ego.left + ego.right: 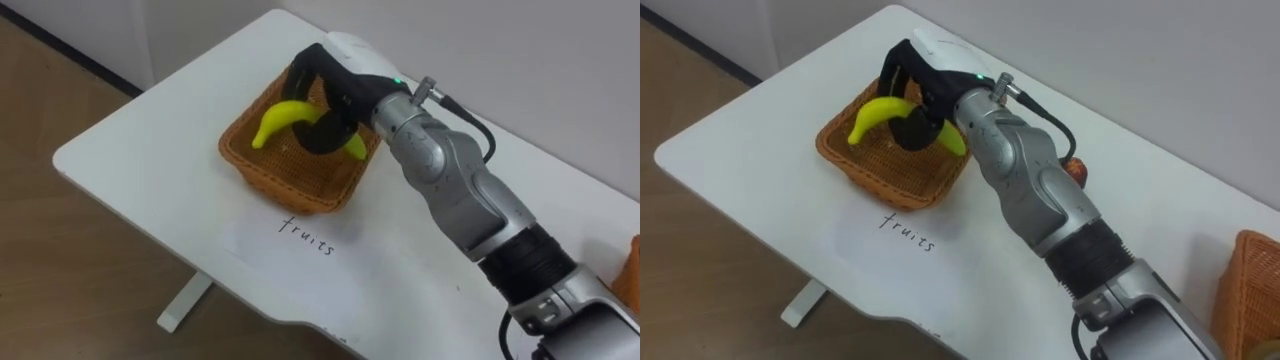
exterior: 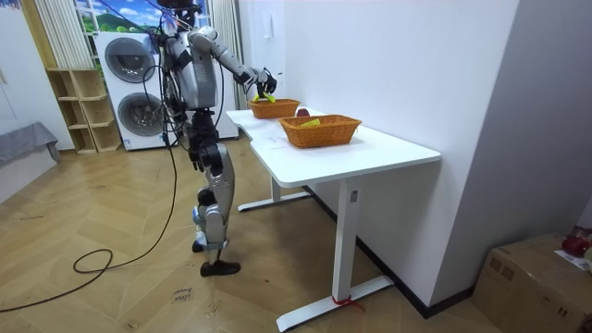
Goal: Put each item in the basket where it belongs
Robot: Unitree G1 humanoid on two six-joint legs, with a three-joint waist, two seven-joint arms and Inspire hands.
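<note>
Banana point(image 1: 280, 120), curved, over woven basket point(image 1: 290, 192)

You have a yellow banana point(image 1: 283, 118) set against the basket point(image 1: 285, 180), whose wicker is a tan-to-brown crisscross weave, darker along the rim. Over the basket, your right hand point(image 1: 338, 95) is black with a white back. Under the basket the table point(image 1: 130, 140) is plain white, with dark handwriting point(image 1: 306, 236) just in front of the basket. Behind the basket the wall point(image 1: 520, 60) is pale grey-white. Below the table's edge the floor point(image 1: 60, 260) is brown wood, in a herringbone pattern in the room view. Well away from the basket, a small fruit point(image 1: 1077, 171) shows red-orange and a second basket point(image 1: 1252, 290) orange-brown.
</note>
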